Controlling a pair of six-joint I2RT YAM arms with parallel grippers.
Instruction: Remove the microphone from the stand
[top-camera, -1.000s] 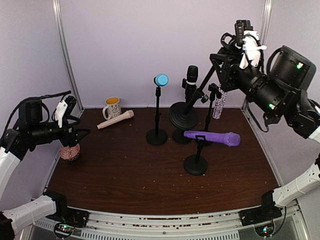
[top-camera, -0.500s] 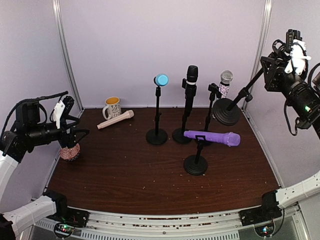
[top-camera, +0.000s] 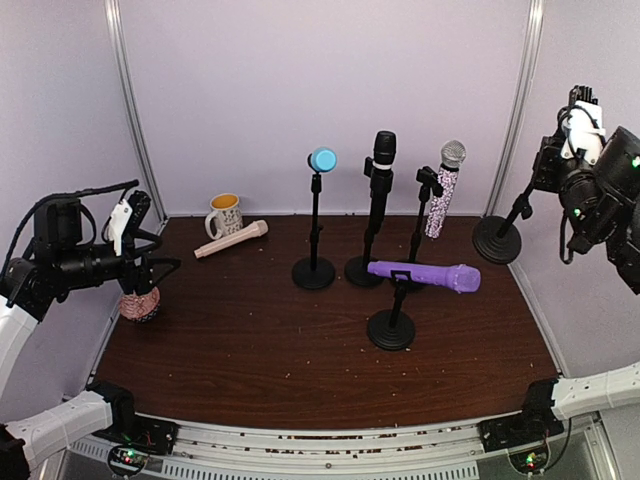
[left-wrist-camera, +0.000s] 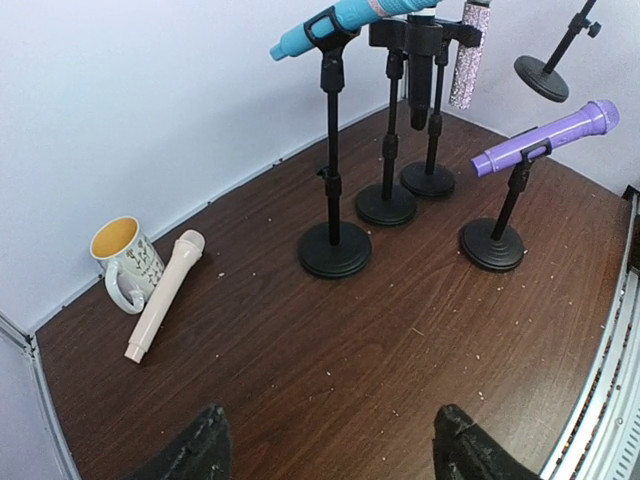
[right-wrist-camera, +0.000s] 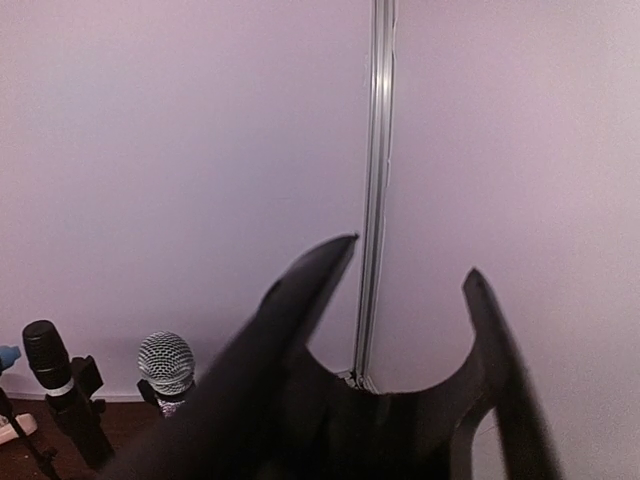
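Clamped on tilted empty stand (top-camera: 497, 240) at three o'clock with right gripper (top-camera: 540, 178); left gripper (left-wrist-camera: 330, 455) spread at nine; risks heavy base twisting loose, toppling nearby glittery microphone (top-camera: 437, 205).

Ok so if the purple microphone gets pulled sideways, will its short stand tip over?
Possibly. The purple microphone lies level and overhangs the short stand, whose base is small, so the pair looks top-heavy. The microphone seems rigid and is probably light.
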